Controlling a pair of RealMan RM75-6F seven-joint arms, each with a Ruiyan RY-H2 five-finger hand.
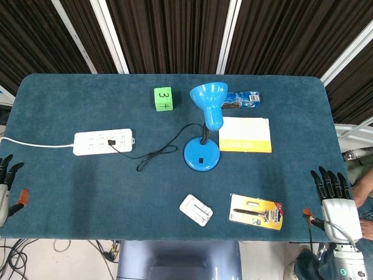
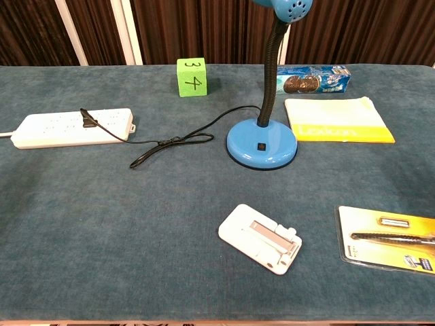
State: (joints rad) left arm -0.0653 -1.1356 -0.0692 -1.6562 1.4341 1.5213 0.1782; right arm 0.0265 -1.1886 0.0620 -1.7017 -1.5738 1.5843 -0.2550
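On the table (image 1: 70,192): one lamp (image 1: 205,125), one razor pack (image 1: 256,211); both hands (image 1: 333,201) empty, fingers apart.

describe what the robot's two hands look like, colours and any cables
The right hand has black fingers on a white palm block, an orange-tipped thumb and a pale cable running to a silver wrist. The left hand, cut by the frame edge, shows the same black fingers and orange tip. The chest view shows neither.

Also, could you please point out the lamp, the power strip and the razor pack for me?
lamp (image 1: 201,155): head view, on its round blue base.
power strip (image 1: 93,142): head view, on the white top face, left of the plug.
razor pack (image 1: 256,211): head view, on the middle of the card.
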